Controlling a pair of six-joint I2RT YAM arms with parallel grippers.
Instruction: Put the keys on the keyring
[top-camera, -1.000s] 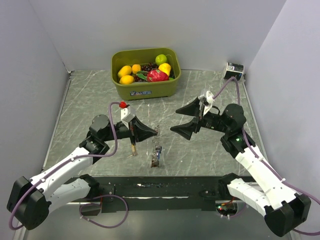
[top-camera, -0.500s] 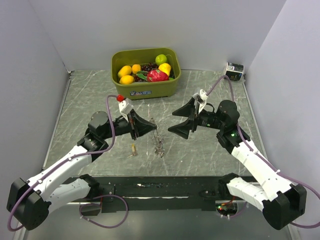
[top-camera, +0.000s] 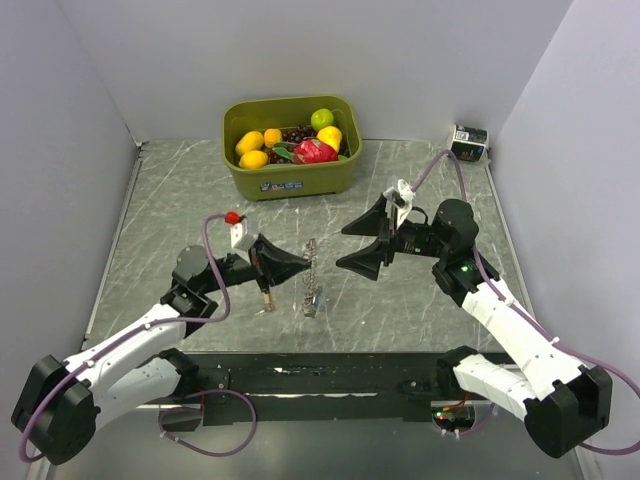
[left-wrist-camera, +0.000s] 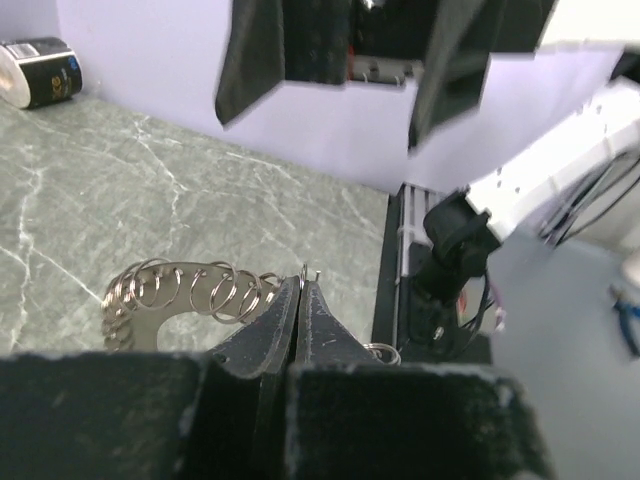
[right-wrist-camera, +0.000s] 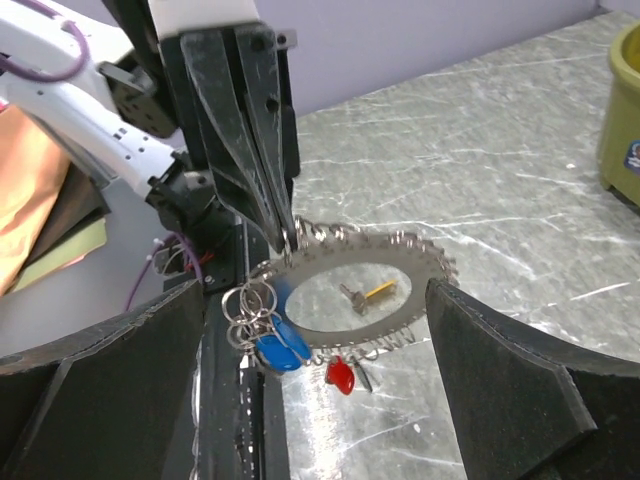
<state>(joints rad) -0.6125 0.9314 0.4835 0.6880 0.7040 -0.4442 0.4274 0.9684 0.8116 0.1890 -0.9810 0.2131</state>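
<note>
The keyring (right-wrist-camera: 425, 256) is a flat metal hoop edged with several small split rings. My left gripper (right-wrist-camera: 286, 236) is shut on its rim and holds it up above the table. Blue keys (right-wrist-camera: 276, 346) and a red key (right-wrist-camera: 340, 374) hang from its lower edge. A yellow key (top-camera: 265, 297) lies loose on the table, and shows through the hoop as the yellow key (right-wrist-camera: 378, 291). My right gripper (top-camera: 343, 246) stands open just right of the keyring (top-camera: 311, 262), jaws wide, touching nothing. In the left wrist view the left gripper (left-wrist-camera: 303, 284) is pinched shut beside the small rings (left-wrist-camera: 185, 293).
A green bin (top-camera: 291, 181) full of fruit stands at the back centre. A small black-and-white can (top-camera: 467, 140) sits in the far right corner. A black strip (top-camera: 320, 375) runs along the near edge between the arm bases.
The left arm has hardly moved, still gripping the keyring, with the keys hanging off the table. The right gripper has edged left toward the ring.
</note>
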